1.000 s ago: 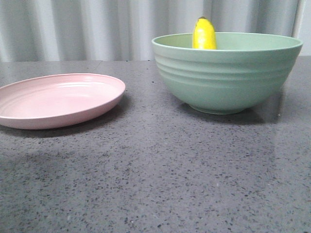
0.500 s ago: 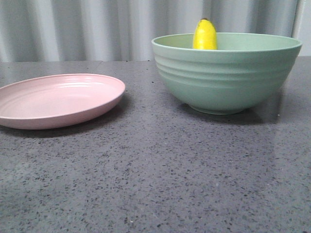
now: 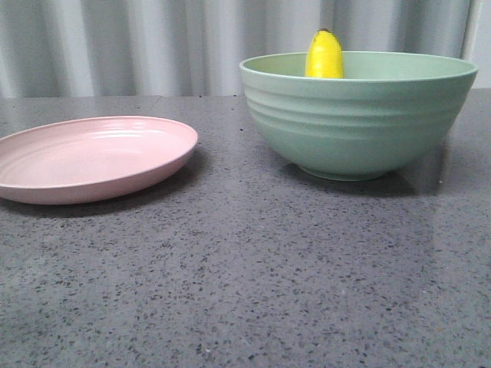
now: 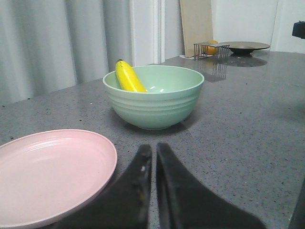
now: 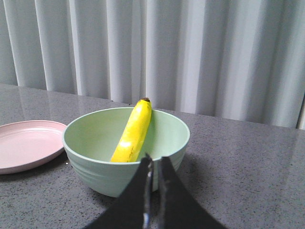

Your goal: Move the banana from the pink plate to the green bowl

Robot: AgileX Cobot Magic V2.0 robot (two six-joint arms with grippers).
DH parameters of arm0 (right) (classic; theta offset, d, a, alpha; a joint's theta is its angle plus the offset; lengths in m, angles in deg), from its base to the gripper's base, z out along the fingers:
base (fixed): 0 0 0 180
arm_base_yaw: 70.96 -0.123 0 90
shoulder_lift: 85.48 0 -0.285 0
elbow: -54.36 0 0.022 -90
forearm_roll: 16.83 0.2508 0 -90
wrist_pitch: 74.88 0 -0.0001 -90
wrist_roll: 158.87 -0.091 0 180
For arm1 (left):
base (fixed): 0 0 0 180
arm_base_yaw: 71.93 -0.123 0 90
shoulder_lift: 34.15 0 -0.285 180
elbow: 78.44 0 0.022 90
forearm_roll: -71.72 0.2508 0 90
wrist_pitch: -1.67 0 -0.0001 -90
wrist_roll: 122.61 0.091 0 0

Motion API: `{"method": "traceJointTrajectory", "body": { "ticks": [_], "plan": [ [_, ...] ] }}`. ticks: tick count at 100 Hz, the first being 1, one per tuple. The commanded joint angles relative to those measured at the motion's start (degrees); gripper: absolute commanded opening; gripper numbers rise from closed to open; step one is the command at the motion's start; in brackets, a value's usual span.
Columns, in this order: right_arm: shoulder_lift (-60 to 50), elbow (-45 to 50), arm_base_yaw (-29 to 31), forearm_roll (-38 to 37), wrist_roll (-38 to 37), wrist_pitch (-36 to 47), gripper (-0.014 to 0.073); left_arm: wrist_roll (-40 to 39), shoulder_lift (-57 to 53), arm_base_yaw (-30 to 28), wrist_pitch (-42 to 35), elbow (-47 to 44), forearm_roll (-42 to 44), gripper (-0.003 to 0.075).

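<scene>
The yellow banana [image 3: 324, 55] leans inside the mint-green bowl [image 3: 357, 123], its dark tip poking above the far rim. It also shows in the left wrist view [image 4: 128, 77] and the right wrist view [image 5: 132, 131]. The pink plate [image 3: 88, 157] lies empty to the left of the bowl. My left gripper [image 4: 153, 151] is shut and empty, low over the table between the plate [image 4: 47, 174] and the bowl [image 4: 155, 98]. My right gripper [image 5: 154, 162] is shut and empty, in front of the bowl [image 5: 105, 164]. Neither gripper shows in the front view.
The table is dark grey speckled stone [image 3: 253, 268] with a pale curtain [image 3: 153, 46] behind. In the left wrist view a wire rack [image 4: 209, 48] holding something orange and a dark plate [image 4: 245, 46] stand far off, beyond the bowl.
The banana's tip has shifted very slightly to the right in the bowl. A shadow at the table's front left has gone.
</scene>
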State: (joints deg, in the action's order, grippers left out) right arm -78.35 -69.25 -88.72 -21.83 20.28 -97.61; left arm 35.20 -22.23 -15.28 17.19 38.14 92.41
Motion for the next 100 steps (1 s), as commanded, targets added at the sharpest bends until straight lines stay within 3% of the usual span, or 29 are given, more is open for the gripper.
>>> {"method": "traceJointTrajectory", "body": {
  "ticks": [1,41,59,72,83,100],
  "plan": [
    [-0.4,-1.27,0.27,-0.88,0.01,4.1,-0.0074,-0.43,0.52,0.33,-4.33,1.48,0.44,-0.0019],
    [-0.4,-1.27,0.27,-0.88,0.01,4.1,-0.0074,-0.43,0.52,0.33,-3.27,1.14,1.21,-0.0019],
    [-0.4,-1.27,0.27,-0.88,0.01,4.1,-0.0074,1.01,0.45,-1.99,0.18,0.14,-5.81,-0.0019],
    [-0.4,-1.27,0.27,-0.88,0.01,4.1,-0.0074,13.7,0.45,-8.74,-1.53,-1.83,-15.05,-0.0019],
    [-0.4,-1.27,0.27,-0.88,0.01,4.1,-0.0074,28.89,0.45,-17.51,-10.56,-4.94,-24.07,-0.0019],
    [-0.4,-1.27,0.27,-0.88,0.01,4.1,-0.0074,31.11,0.29,-31.09,-22.26,-9.69,-25.2,-0.0019]
  ]
}}
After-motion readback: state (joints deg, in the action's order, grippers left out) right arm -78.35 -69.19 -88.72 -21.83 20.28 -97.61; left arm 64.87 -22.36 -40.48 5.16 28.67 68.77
